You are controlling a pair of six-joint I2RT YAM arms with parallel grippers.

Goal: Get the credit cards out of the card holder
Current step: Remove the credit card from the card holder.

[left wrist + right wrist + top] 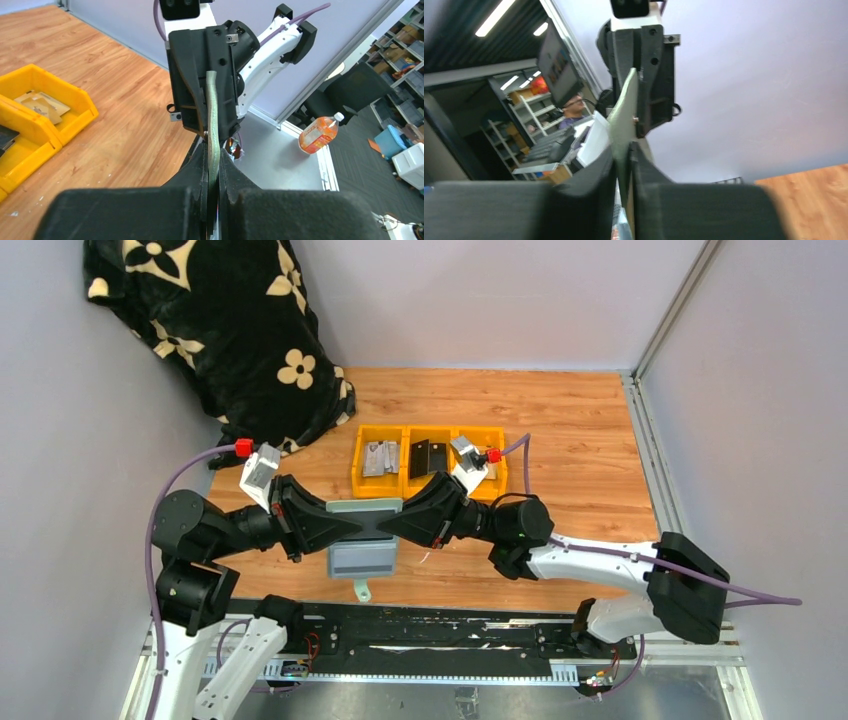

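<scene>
Biggest risk: the card holder drops onto the tabletop. It hangs in the air on the near side of the yellow bins, carried only by thin pinches on its side edges, so a loose hold on either side would let it swing or fall.
Next risk: the soft flap twists. From the left wrist its edge already runs in a bend between the two pincers, and pulling them apart unevenly could fold it shut over its pockets.
Smaller risk: a card comes out unguided and lands short of the bins. No card shows plainly from any view, so I cannot tell how firmly they sit.
Left pincer: clenched tight on the holder's edge, fingers pressed against both faces of the flap.
Right pincer: facing the left one over the near side of the bins, with the flap standing between its fingers. They sit close around it, but I cannot tell whether they clamp it or merely flank it.
Closing tab: dangles free at the holder's lowest point, farthest from the bins.
</scene>
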